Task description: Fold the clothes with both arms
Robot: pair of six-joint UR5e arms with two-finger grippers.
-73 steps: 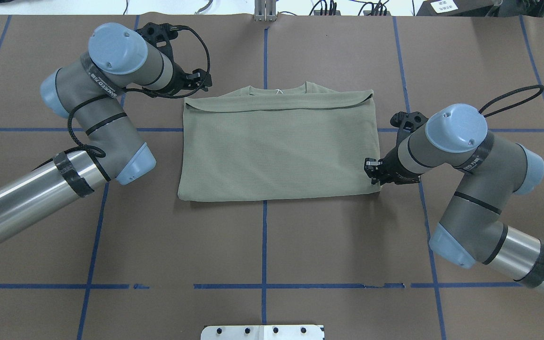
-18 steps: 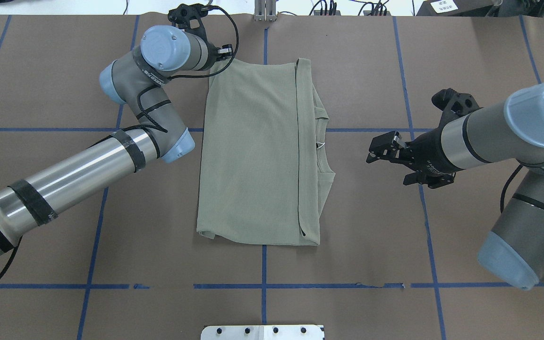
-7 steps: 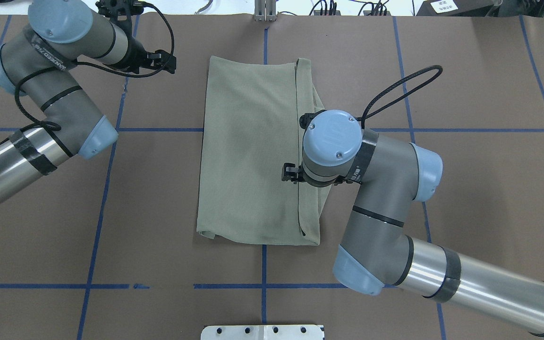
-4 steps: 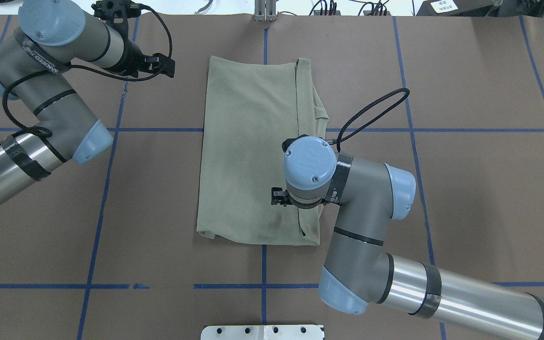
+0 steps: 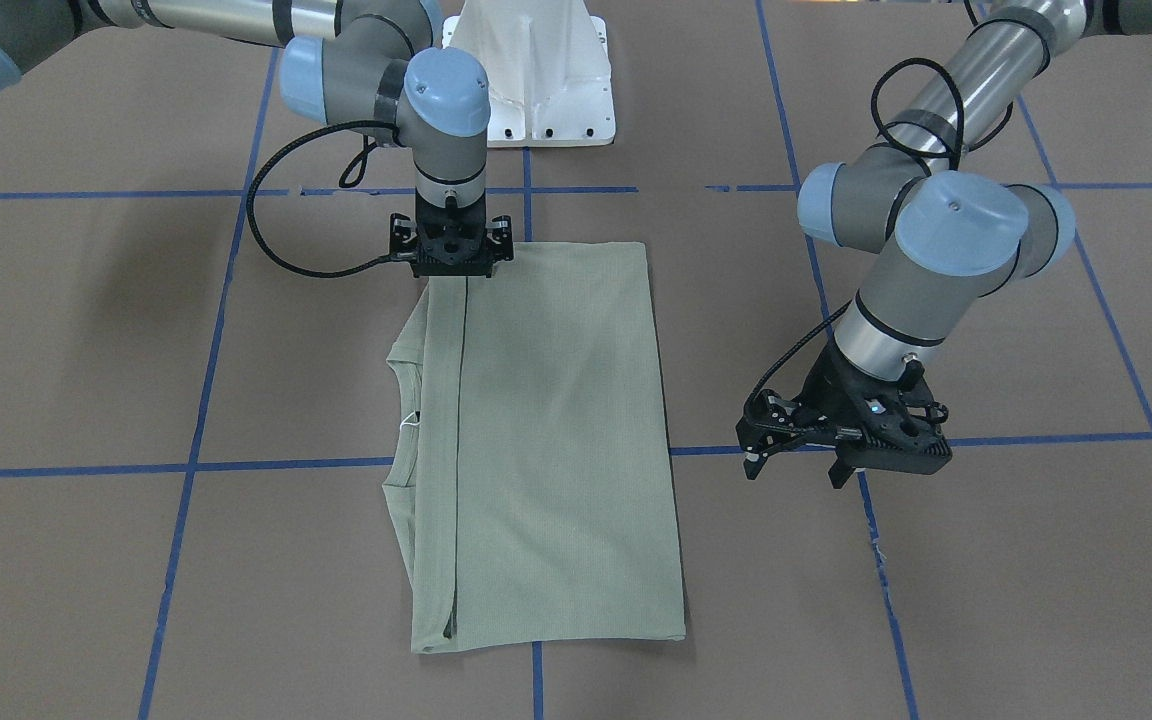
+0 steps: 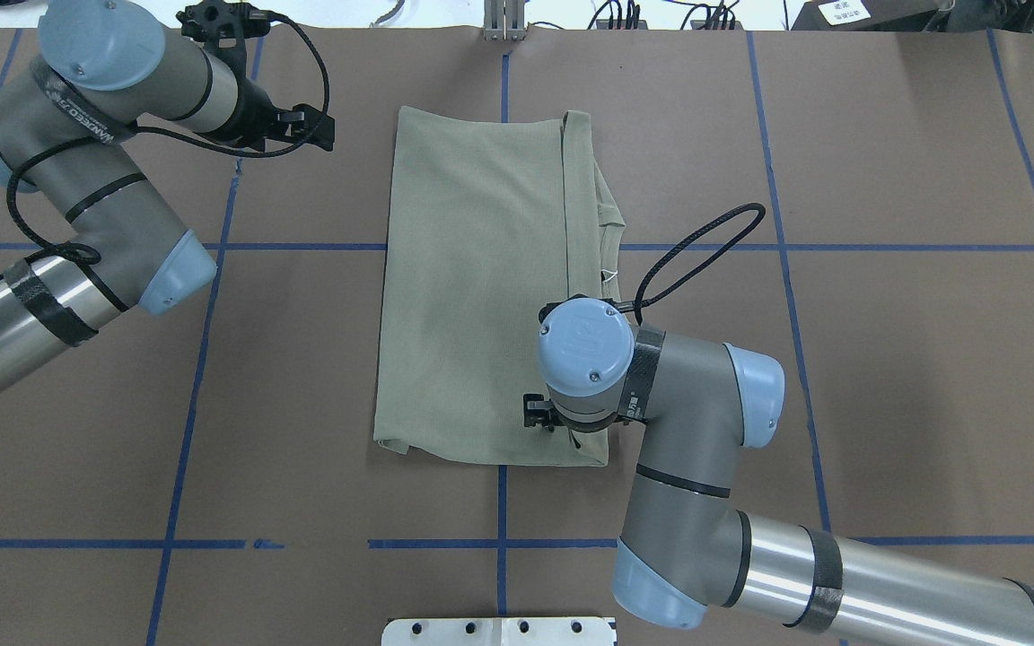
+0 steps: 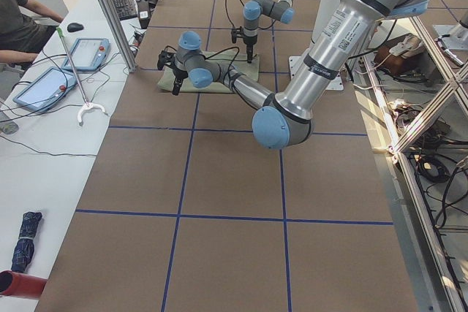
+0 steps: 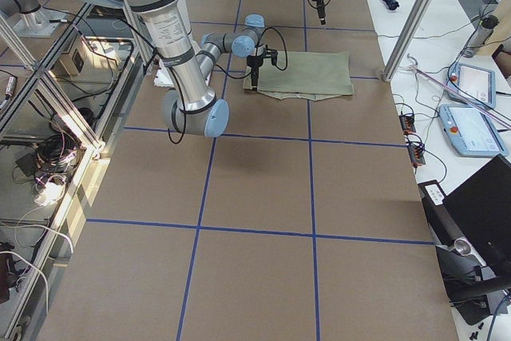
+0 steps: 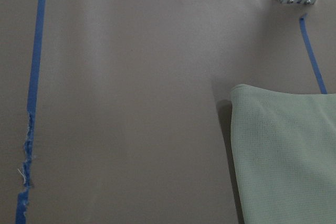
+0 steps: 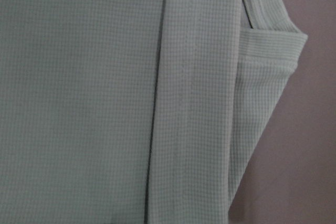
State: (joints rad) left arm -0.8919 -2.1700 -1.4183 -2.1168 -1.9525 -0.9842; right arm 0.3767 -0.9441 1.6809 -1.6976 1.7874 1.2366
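The pale green shirt (image 6: 472, 287) lies flat on the brown table cover, folded into a long rectangle, also seen as the shirt (image 5: 546, 430). Its collar (image 6: 611, 260) and white label (image 5: 409, 425) stick out along one long side. My right gripper (image 5: 458, 275) points straight down onto the shirt's edge nearest the robot base, by the fold line. It is open. In the right wrist view, cloth (image 10: 105, 103) fills most of the frame. My left gripper (image 5: 794, 468) hangs open above bare table, clear of the shirt's far corner (image 9: 283, 150).
The white pedestal base (image 5: 536, 70) stands just behind the right gripper. Blue tape lines (image 6: 501, 520) grid the brown cover. A metal post bracket (image 6: 504, 22) sits at the far edge. In the exterior left view a person (image 7: 22, 20) sits at a side bench with tablets (image 7: 86, 52).
The shirt, earlier lying wide, now lies lengthwise. Over the last second my right arm slid along the fold line toward the shirt's near edge. The left arm barely moved.
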